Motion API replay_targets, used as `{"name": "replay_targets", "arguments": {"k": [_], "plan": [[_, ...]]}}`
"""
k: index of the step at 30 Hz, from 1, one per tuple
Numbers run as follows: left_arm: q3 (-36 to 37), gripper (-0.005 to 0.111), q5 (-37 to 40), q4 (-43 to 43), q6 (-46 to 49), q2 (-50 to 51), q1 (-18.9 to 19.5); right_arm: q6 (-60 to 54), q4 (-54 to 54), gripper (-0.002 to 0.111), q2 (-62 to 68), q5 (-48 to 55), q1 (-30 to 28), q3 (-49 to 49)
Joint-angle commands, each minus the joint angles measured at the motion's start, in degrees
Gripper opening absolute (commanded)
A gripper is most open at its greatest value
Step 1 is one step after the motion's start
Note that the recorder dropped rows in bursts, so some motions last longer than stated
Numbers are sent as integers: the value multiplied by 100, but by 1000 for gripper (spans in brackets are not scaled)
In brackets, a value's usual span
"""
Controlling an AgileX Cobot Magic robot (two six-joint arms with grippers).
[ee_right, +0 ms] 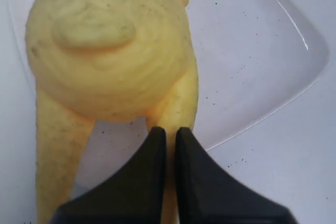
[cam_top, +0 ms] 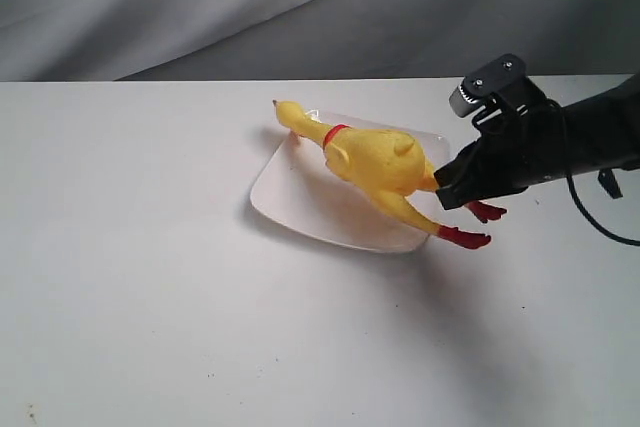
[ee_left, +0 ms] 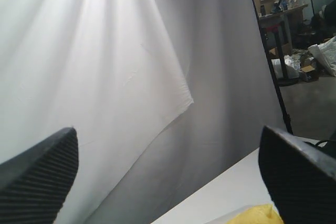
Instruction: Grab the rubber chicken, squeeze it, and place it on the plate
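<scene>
The chicken (cam_top: 375, 162) lies in the plate (cam_top: 290, 202) on the worktop (cam_top: 150, 297), with its head at the far rim and its red feet sticking out past the rim. The right claw (ee_right: 168, 137) is pinched on one leg. The left claw (ee_left: 168, 135) is spread wide and holds nothing.

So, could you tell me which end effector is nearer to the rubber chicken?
Right. The right end effector grips the rubber chicken by one leg, over the plate. The left end effector hangs open, apart from it, facing the backdrop.
</scene>
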Motion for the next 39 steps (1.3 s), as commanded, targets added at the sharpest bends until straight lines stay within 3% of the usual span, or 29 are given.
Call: {"name": "replay_targets", "arguments": {"k": [1, 4, 7, 11, 13, 14, 17, 19, 27, 32, 39], "plan": [[24, 87, 40, 11, -75, -35, -8, 401, -34, 1, 75, -86, -5, 24], [24, 87, 40, 11, -87, -35, -8, 623, -452, 15, 163, 56, -5, 24], [24, 87, 40, 11, -99, -35, -8, 934, -720, 36, 243, 55, -5, 24], [24, 87, 98, 11, -97, -35, -8, 1249, -899, 48, 150, 55, -5, 13], [24, 83, 246, 11, -97, -35, -8, 1539, -1004, 45, -102, -72, -5, 13], [24, 72, 485, 11, -97, -94, -8, 1825, -1173, 39, -510, -130, -5, 13], [24, 27, 837, -92, -97, -590, -8, 1907, -1349, 0, -1796, -133, -5, 13], [24, 0, 703, -262, -97, -1081, -8, 1896, -1363, 0, -2674, -107, 69, 13], [180, 0, 485, -684, -102, -2699, -8, 1938, -1323, 0, -5826, -147, 1102, 76], [625, 0, 485, -684, -112, -2967, -8, 1949, -1289, 0, -7487, -290, 1152, 720], [726, 0, 485, -673, -101, -2967, -8, 1948, -1279, 0, -8492, -157, 1152, 1102]]}}
